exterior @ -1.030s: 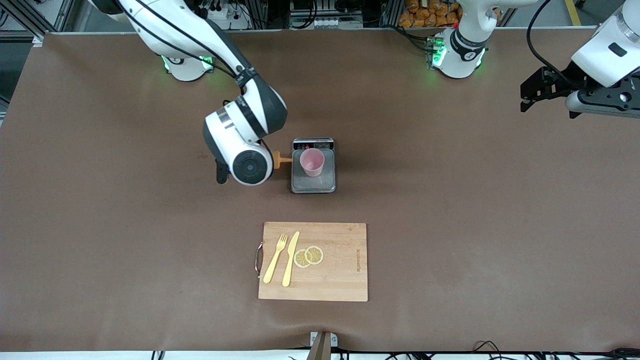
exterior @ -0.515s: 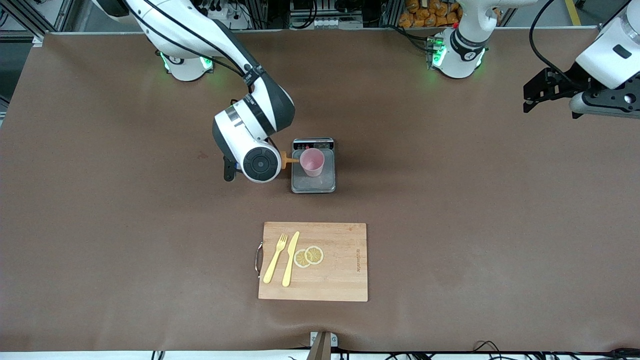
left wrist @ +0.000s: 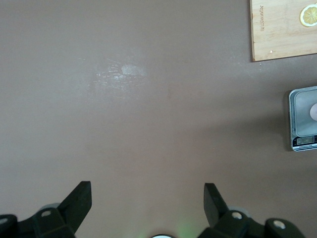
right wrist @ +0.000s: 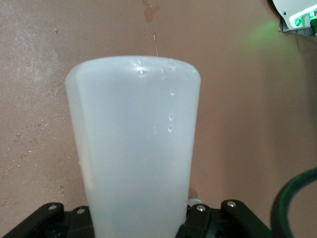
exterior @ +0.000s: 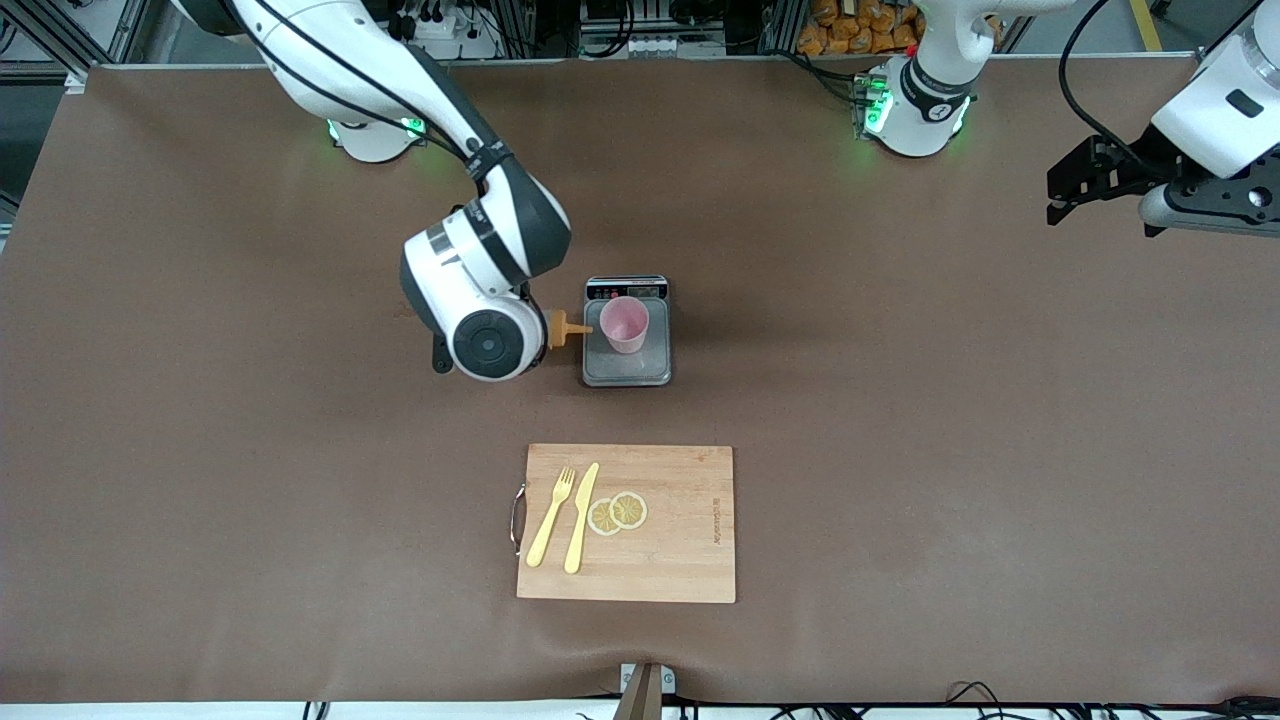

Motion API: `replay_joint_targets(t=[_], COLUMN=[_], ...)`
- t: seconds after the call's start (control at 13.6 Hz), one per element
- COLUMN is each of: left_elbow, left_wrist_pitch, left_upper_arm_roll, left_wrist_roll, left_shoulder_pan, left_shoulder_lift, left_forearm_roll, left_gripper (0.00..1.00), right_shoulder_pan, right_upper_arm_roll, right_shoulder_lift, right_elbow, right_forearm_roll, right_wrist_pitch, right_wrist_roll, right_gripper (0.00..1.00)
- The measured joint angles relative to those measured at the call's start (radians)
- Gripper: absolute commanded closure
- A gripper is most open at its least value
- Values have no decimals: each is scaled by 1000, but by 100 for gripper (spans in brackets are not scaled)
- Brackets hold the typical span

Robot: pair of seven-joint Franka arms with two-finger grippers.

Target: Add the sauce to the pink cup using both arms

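The pink cup stands upright on a small steel scale at mid-table. My right gripper is shut on the sauce bottle and holds it tipped on its side beside the scale, toward the right arm's end. Its wrist hides the frosted body in the front view. Only the orange nozzle shows there, pointing at the cup, tip just short of the rim. My left gripper waits open and empty high over the left arm's end of the table; its fingers are spread wide.
A wooden cutting board lies nearer the front camera than the scale, with a yellow fork, a yellow knife and lemon slices on it. The left wrist view shows the scale and a board corner.
My right arm first carried the nozzle up to the cup's rim, then drew back a little toward its own end of the table. The left arm has barely moved.
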Motion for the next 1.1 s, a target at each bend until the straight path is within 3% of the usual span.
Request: replay_joint_targets(t=[0.29, 0.59, 1.1], left_elbow=[0, 0, 5], left_wrist_pitch=[-5, -5, -5], left_upper_arm_roll=[0, 0, 4], left_wrist_roll=[0, 0, 0], left_shoulder_pan=[0, 0, 5], left_shoulder_lift=[0, 0, 0], left_forearm_roll=[0, 0, 0], left_gripper=[0, 0, 0], right_shoulder_pan=[-87, -179, -401], right_upper_arm_roll=[-4, -5, -10], right_shoulder_lift=[-14, -25, -38], right_elbow=[6, 8, 8], right_forearm_roll=[135, 213, 379], right_wrist_pitch=[3, -30, -197], right_wrist_roll=[-175, -317, -639], right_gripper=[100, 100, 100])
